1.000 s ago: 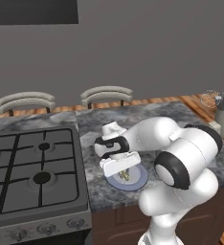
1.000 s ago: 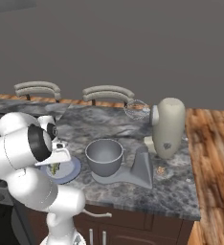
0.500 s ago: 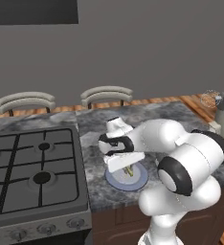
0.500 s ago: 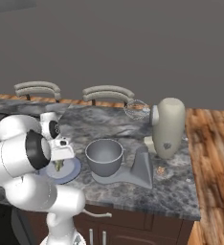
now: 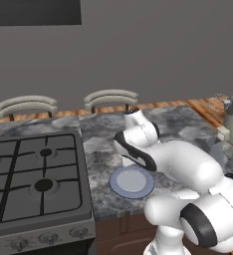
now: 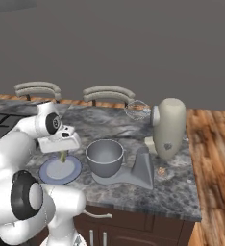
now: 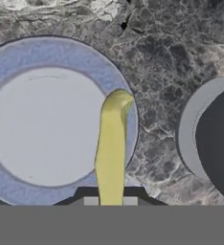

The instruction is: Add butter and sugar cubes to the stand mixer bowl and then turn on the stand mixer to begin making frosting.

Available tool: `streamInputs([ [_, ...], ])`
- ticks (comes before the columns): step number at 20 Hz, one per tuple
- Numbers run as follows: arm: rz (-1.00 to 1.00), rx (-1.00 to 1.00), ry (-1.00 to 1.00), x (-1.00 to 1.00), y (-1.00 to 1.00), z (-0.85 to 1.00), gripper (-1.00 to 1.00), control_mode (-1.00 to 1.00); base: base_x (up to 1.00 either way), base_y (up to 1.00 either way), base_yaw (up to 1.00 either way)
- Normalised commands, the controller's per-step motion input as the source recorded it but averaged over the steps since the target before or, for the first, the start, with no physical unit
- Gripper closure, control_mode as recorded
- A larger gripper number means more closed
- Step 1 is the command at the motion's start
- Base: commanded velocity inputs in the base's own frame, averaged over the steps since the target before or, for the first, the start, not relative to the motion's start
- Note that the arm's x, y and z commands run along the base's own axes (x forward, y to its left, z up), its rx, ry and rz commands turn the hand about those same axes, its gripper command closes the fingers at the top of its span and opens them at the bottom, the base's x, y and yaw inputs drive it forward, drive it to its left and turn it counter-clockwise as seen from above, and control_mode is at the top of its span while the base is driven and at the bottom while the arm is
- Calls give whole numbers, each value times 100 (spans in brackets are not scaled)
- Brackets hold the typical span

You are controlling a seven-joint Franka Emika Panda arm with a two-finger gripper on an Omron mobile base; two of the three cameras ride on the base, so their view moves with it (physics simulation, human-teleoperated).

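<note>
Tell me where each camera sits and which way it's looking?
Left base view: behind the arm on its left, looking forward and down at the stove, plate and counter; the white arm rises from the lower right.
Right base view: behind on the right, looking at the stand mixer, stand mixer bowl and plate; the arm rises from the lower left.
Hand view: on the hand, looking down along the gripper holding the butter over the plate's edge.
All three share the plate; right base and hand views share the bowl and butter.

Glossy white arm (image 5: 188, 167), rounded links, dark joints.
</note>
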Motion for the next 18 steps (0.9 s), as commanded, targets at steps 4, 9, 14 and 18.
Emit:
streamInputs([
  [4, -1, 1, -12, 23, -40, 53, 100, -100, 0, 0, 0],
  [9, 0, 5, -12, 39, -45, 45, 100, -100, 0, 0, 0],
  [14, 0, 6, -8, 44, -50, 29, 100, -100, 0, 0, 0],
  [18, 0, 5, -1, 48, -53, 0, 100, -100, 0, 0, 0],
])
